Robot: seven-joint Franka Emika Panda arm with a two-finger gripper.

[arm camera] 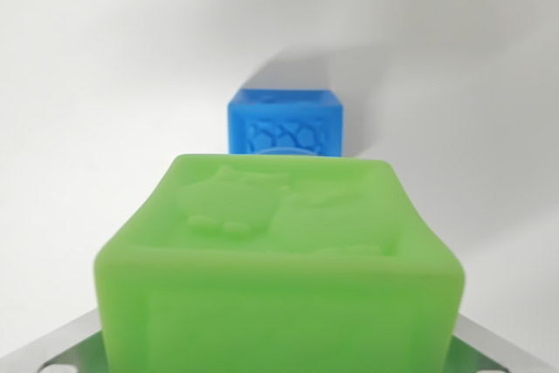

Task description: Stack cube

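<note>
The big green cube [279,259] fills the near view, likely held in the fingers though I cannot tell their grip, while the blue cube [286,121] sits farther back on the white table [105,85], so stacking is not done yet.

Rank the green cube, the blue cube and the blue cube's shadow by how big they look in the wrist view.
1. green cube, though it is nearest the camera, so true size is unsure.
2. and 3. blue cube and its shadow look alike; no ranking.
</note>
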